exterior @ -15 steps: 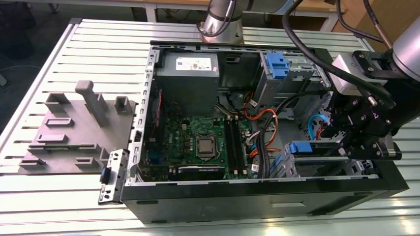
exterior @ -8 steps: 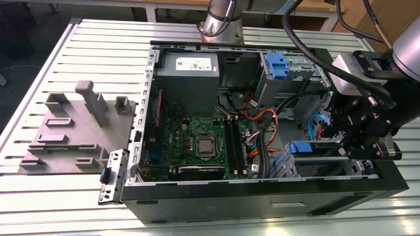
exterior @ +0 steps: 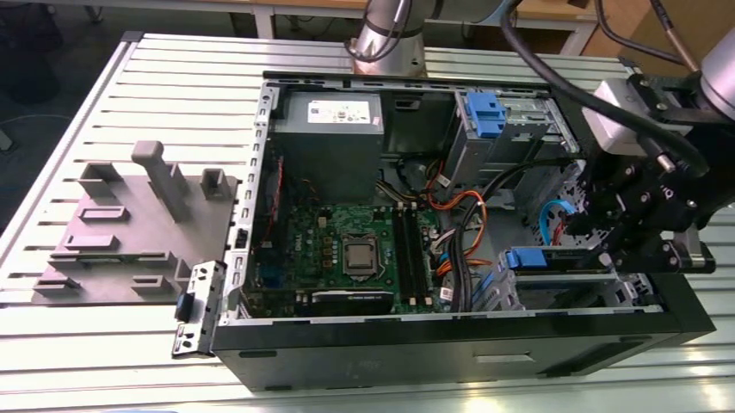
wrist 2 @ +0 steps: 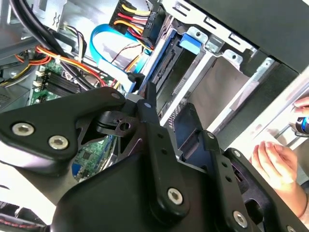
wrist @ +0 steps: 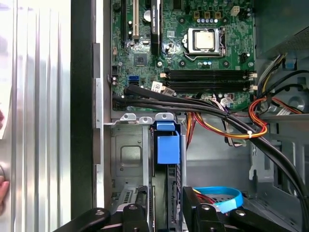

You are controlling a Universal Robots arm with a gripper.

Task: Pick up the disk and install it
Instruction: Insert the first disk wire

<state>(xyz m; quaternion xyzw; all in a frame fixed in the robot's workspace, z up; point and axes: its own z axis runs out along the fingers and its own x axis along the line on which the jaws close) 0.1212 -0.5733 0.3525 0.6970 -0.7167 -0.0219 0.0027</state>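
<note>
Disk [wrist: 168,149]: edge-on in bay [wrist: 126,154], blue carrier tab toward motherboard [wrist: 193,63]. Hand [wrist: 167,205] over disk's rear end; jaws partly open, not clamped. Handling, judged: rigid, fairly heavy, shock-sensitive, smooth metal. Hold carrier's long edges, not label face.

Probably a robotics lab or workshop: slotted aluminium bench [exterior: 184,95], opened computer tower [exterior: 460,353], robot arm [exterior: 387,34].
</note>
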